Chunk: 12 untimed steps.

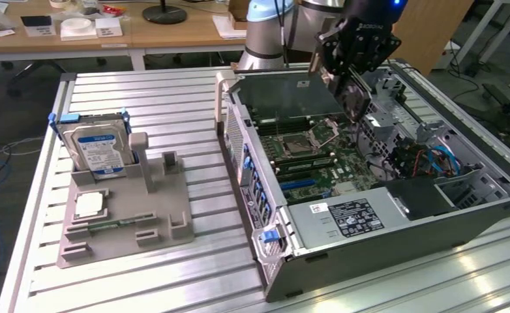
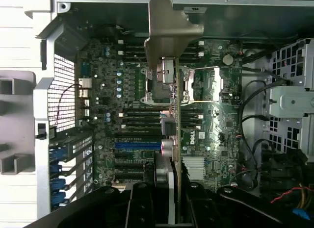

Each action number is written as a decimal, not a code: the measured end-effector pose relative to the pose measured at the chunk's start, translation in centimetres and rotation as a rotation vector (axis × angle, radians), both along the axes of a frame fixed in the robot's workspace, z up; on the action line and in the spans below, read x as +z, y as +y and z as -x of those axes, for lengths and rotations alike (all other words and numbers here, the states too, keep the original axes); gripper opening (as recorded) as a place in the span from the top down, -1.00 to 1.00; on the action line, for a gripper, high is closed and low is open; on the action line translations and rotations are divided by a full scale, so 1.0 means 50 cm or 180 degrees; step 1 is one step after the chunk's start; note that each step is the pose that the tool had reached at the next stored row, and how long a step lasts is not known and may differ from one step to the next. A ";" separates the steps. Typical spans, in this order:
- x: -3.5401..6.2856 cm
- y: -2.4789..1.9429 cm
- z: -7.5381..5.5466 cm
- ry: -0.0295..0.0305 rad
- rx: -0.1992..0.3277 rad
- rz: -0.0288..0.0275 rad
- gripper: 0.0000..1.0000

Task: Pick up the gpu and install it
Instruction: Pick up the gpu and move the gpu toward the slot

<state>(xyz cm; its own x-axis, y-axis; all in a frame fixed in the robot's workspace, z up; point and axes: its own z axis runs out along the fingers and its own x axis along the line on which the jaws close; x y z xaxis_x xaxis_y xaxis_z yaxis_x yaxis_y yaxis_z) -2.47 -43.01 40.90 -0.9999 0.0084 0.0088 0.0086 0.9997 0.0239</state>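
The graphics card is seen gripped in the jaws, high in the upper right of the exterior view, hanging in the mouth of the open computer case; the jaws are closed on the card's flat faces, with no gap to be made out between them and the card. In the wrist view the card is caught edge-on as a thin strip, one jaw on either side of it; its metal bracket is carried at the end far from the jaws. Beneath it the motherboard is laid open; the card is held apart from it, and nothing is judged seated. Now the relation that counts: the blue slot and the black slots beside it are seen running across the card's edge line, roughly at right angles as pictured, and off to one side of the strip rather than under it; whether that is a true crossing or the camera's foreshortening cannot be told. So the pick-up is judged done, the install not yet. On the exterior view's left, well apart on the table, the hard drive and the processor chip are seen sitting in the grey holder.
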 end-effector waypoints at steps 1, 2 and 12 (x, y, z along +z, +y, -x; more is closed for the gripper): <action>0.000 0.0000 -0.007 0.0000 0.0000 0.0000 0.44; 0.000 0.0000 -0.014 0.0000 0.0000 0.0000 0.44; 0.000 0.0000 -0.041 0.0000 0.0000 0.0000 0.44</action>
<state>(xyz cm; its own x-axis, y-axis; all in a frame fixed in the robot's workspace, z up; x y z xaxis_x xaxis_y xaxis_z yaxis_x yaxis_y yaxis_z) -0.42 -43.00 40.89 -0.9999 0.0083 0.0088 0.0085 0.9997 0.0239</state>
